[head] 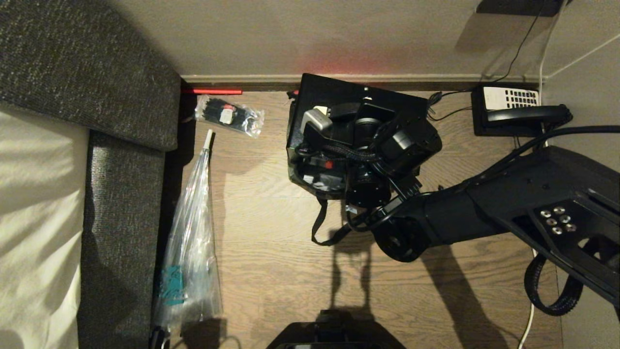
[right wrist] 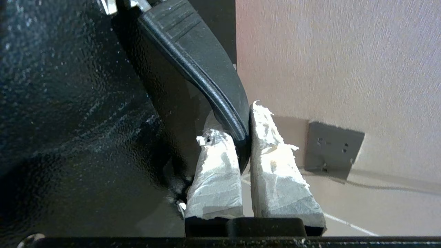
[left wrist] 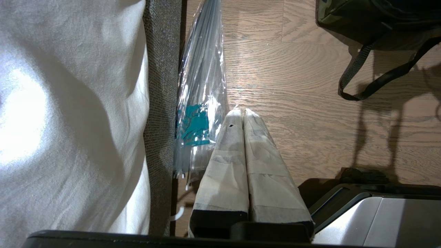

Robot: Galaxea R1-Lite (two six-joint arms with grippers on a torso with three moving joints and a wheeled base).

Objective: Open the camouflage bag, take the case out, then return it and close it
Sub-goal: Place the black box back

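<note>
The case (head: 329, 92), a flat black box with a speckled surface (right wrist: 69, 103), stands on edge over the camouflage bag (head: 296, 167) on the wood floor near the wall. My right arm (head: 460, 213) reaches in from the right, and its wrist hides the gripper in the head view. In the right wrist view my right gripper (right wrist: 237, 127) is shut on the case's black handle (right wrist: 206, 75), which runs between the taped fingers. One bag strap (head: 319, 228) trails loose on the floor. My left gripper (left wrist: 241, 115) hangs shut and empty above the floor beside the sofa, with the bag (left wrist: 344, 17) far from it.
A grey sofa edge (head: 121, 169) with a white sheet (head: 34, 218) lines the left side. A long clear plastic umbrella (head: 189, 261) and a small packet of black ties (head: 230, 116) lie beside it. A black telephone (head: 513, 114) sits right of the bag, and a wall socket (right wrist: 334, 148) is behind.
</note>
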